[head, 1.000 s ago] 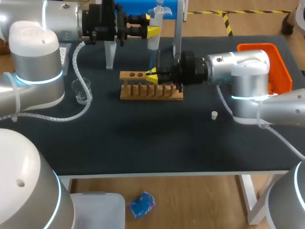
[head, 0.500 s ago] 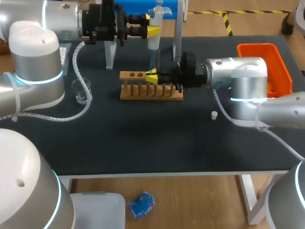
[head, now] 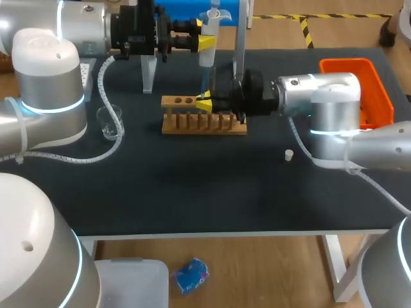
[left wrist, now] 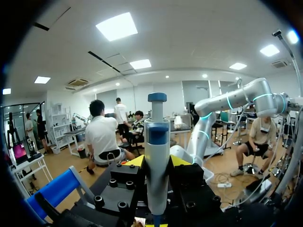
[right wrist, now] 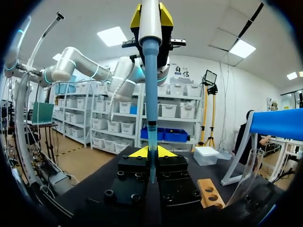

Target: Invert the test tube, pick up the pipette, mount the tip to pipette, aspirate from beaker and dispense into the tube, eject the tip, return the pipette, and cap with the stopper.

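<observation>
Between the yellow fingers of the R gripper (head: 204, 102), right at the wooden rack (head: 183, 101), stands the pipette tip (right wrist: 151, 166), upright. The fingers are nearly together and press it from both sides, so R looks clamped on the tip. Straight above R, the L gripper (head: 207, 43) has the pipette (head: 207, 59) by its body, with fingers closed on it from 2 sides. The pipette's blue lower end points down into the gap btw R's fingers, at or just inside the tip's mouth. Can't tell how deep.

Progress, as a judgement: tube turned upright, pipette picked up, tip being mounted, can't tell if aspiration is done. This looks like the tip-mounting step. Can't tell if any liquid has gone into the tube.

Left to do: finish mounting the tip, aspirate from the beaker if not yet done, dispense, eject tip, return pipette, cap the tube. The stopper (head: 289, 154) lies on the table well apart from R gripper, back along R's own arm, untouched. The beaker (head: 110, 122) stands well off on the L arm's side, apart from both grippers.
</observation>
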